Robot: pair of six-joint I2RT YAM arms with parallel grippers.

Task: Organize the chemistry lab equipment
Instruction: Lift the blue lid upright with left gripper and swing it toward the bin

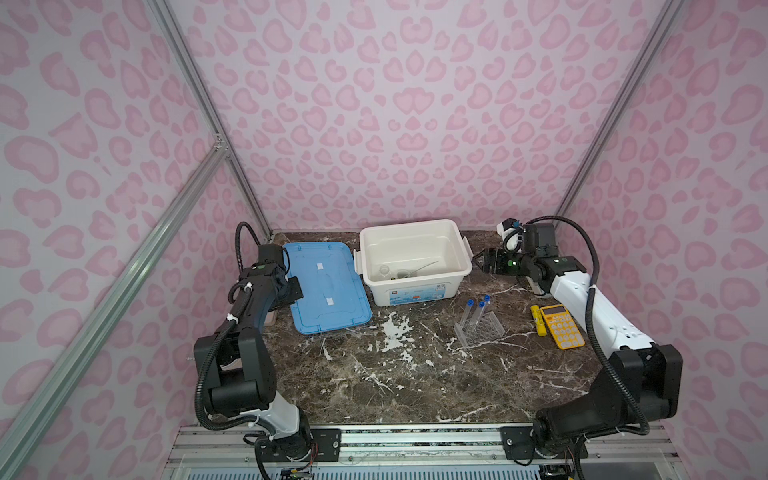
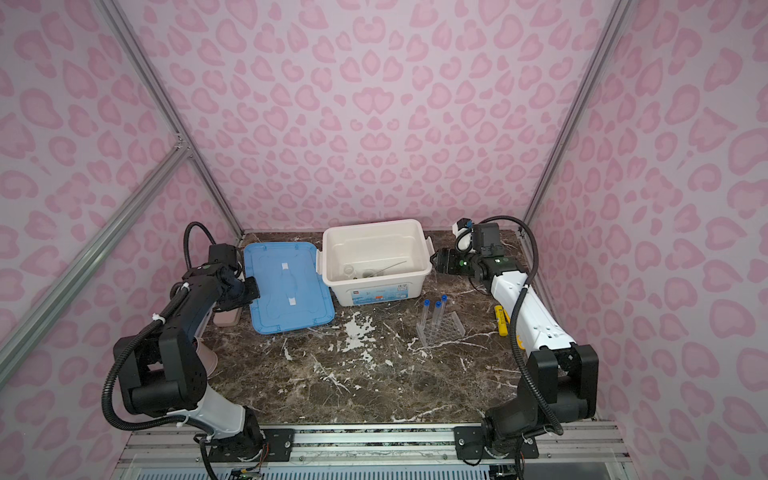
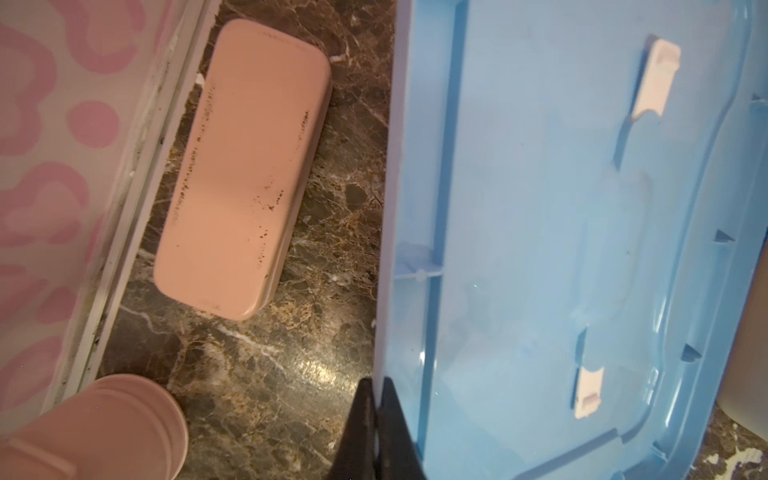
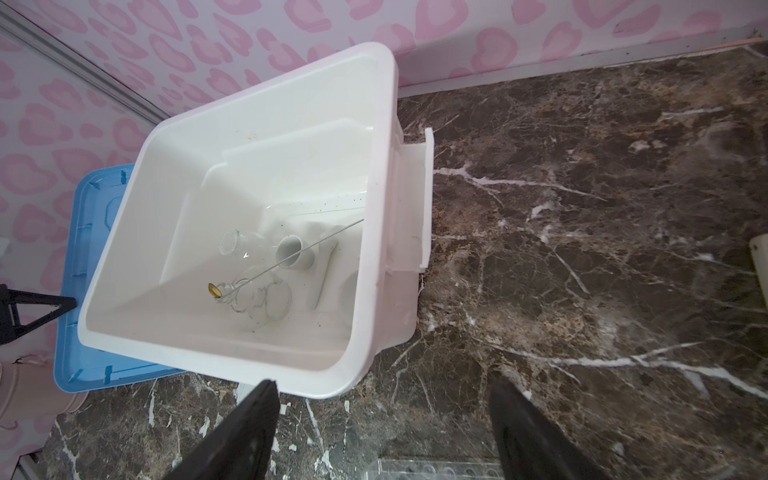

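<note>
A white bin (image 1: 415, 226) stands open at the back; in the right wrist view it (image 4: 386, 124) holds a clear flask (image 4: 245, 249), a beaker (image 4: 266, 299), a white cup (image 4: 295, 251) and a pestle (image 4: 322, 274). Three blue-capped test tubes (image 1: 478, 309) stand in the clear rack (image 1: 482, 330) right of centre. The blue lid (image 1: 328, 286) is held up left of the bin. My left gripper (image 3: 376, 380) is shut on the lid's (image 3: 540, 208) left rim. Off the bin's right handle, my right gripper (image 4: 382, 382) hangs open and holds nothing.
A yellow calculator (image 1: 563, 326) and a yellow marker (image 1: 538, 320) lie under the right arm. A pink case (image 3: 245, 166) and a pink cup (image 3: 95, 428) sit by the left wall, close to the lid's edge.
</note>
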